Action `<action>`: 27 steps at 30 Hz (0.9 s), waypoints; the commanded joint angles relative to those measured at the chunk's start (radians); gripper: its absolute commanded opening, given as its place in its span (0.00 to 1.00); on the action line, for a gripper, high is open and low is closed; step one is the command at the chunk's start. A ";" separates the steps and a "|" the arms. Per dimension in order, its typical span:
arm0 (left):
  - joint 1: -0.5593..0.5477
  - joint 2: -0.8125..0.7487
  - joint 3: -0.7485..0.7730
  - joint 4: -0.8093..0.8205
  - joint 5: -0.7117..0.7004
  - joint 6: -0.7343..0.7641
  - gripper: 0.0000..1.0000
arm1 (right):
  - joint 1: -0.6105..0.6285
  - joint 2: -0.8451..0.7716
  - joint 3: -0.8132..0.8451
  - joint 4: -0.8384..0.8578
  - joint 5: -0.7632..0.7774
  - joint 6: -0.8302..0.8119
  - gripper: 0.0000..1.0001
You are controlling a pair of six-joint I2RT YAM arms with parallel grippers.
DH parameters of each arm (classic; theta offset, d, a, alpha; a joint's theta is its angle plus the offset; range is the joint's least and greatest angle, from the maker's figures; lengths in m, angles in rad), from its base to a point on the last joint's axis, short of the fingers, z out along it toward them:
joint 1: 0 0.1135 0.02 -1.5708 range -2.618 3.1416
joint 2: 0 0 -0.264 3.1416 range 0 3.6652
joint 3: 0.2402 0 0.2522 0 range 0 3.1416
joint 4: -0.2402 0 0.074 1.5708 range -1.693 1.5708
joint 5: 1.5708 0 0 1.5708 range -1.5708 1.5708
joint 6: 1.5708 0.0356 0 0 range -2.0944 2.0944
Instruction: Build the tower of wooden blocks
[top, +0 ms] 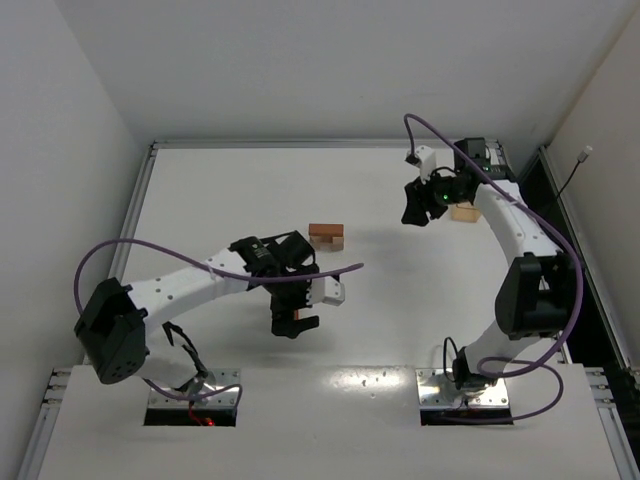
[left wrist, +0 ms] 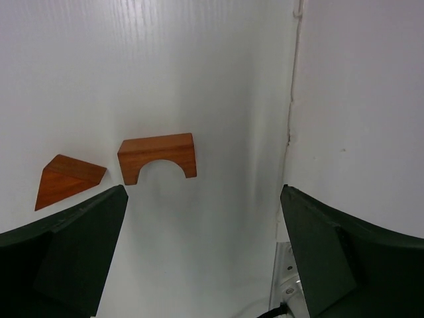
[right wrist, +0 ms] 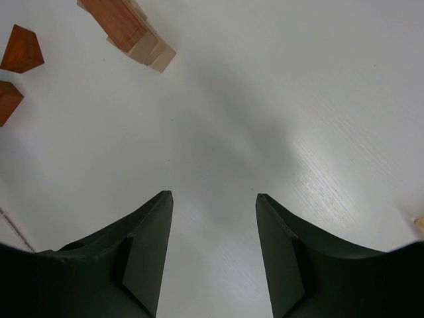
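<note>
The wood block tower [top: 327, 236] is a short stack mid-table, a reddish-brown piece on light tan ones; it also shows at the top left of the right wrist view [right wrist: 129, 30]. A reddish-brown arch block [left wrist: 158, 158] and a triangle block [left wrist: 66, 179] lie flat on the table ahead of my left gripper [left wrist: 203, 192], which is open wide and empty. In the top view both are hidden under the left arm. My right gripper [right wrist: 212, 195] is open over bare table with nothing between its fingers. In the top view it [top: 418, 205] hangs at the back right.
A loose tan block [top: 463, 212] lies just right of the right gripper. Two reddish-brown pieces [right wrist: 23, 50] sit left of the tower in the right wrist view. The table's edge seam [left wrist: 291, 99] runs along the right of the left wrist view.
</note>
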 commanded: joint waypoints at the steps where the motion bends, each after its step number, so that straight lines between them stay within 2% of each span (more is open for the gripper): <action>1: -0.032 0.034 0.047 -0.008 -0.049 0.042 1.00 | -0.002 -0.041 -0.016 0.018 -0.015 0.000 0.50; 5: -0.053 0.043 -0.007 0.060 -0.157 0.042 1.00 | -0.002 -0.070 -0.034 0.027 0.005 0.000 0.50; 11: -0.053 0.065 -0.051 0.212 -0.286 -0.042 1.00 | -0.011 -0.081 -0.053 0.036 0.014 0.000 0.50; 27: -0.073 0.177 -0.051 0.244 -0.231 -0.035 1.00 | -0.090 -0.041 -0.073 0.045 -0.045 -0.009 0.51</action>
